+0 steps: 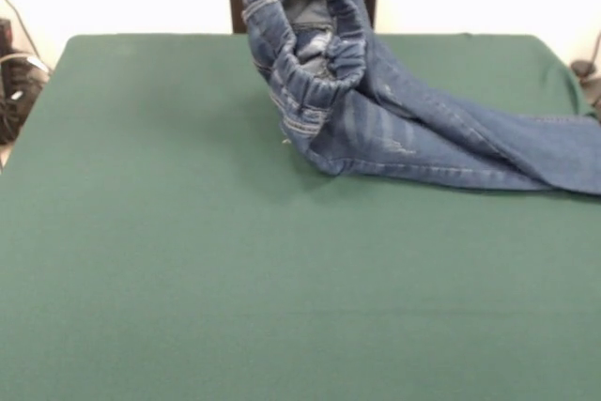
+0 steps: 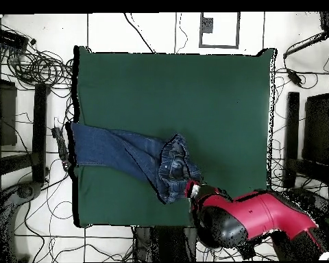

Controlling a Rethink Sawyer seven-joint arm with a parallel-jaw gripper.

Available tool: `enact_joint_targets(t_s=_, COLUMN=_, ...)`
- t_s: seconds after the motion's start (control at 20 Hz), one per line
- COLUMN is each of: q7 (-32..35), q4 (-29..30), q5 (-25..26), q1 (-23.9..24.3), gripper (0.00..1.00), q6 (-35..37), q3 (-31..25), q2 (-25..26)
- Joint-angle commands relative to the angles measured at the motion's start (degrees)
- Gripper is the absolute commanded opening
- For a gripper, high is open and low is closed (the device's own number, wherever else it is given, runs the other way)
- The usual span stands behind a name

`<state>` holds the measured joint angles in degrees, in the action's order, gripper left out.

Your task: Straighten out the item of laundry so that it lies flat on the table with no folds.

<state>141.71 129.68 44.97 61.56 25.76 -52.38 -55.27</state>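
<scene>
the jeans (image 1: 394, 110) are lifted at the waistband toward 12 o'clock in the front view, the legs trailing to 3 o'clock over the green desk (image 1: 188, 260). the fingers (image 2: 192, 189) are clenched.
</scene>
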Motion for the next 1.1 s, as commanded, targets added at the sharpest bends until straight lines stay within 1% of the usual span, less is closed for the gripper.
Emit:
enact_joint_targets(t_s=0.05, q7=-21.56, q4=4.14, q5=1.17, q1=3.24, gripper=0.00, q6=2.51, q3=-9.32, q2=0.12)
enact_joint_targets(t_s=0.2, q7=-23.03, q4=3.45, q5=2.43, q1=5.75, gripper=0.00, q6=3.24, q3=-10.80, q2=2.91)
enact_joint_targets(t_s=0.45, q7=-27.10, q4=1.61, q5=5.03, q1=9.58, gripper=0.00, q6=5.82, q3=-11.78, q2=6.25)
enact_joint_targets(t_s=0.7, q7=-30.89, q4=0.76, q5=4.65, q1=12.77, gripper=0.00, q6=9.08, q3=-13.56, q2=5.37)
enact_joint_targets(t_s=0.85, q7=-33.74, q4=-0.32, q5=4.37, q1=14.85, gripper=0.00, q6=10.49, q3=-13.90, q2=6.85)
enact_joint_targets(t_s=0.95, q7=-34.38, q4=-0.82, q5=4.89, q1=15.47, gripper=0.00, q6=10.29, q3=-13.60, q2=7.89)
enact_joint_targets(t_s=1.1, q7=-34.58, q4=-0.55, q5=5.33, q1=15.97, gripper=0.00, q6=9.22, q3=-13.64, q2=6.79)
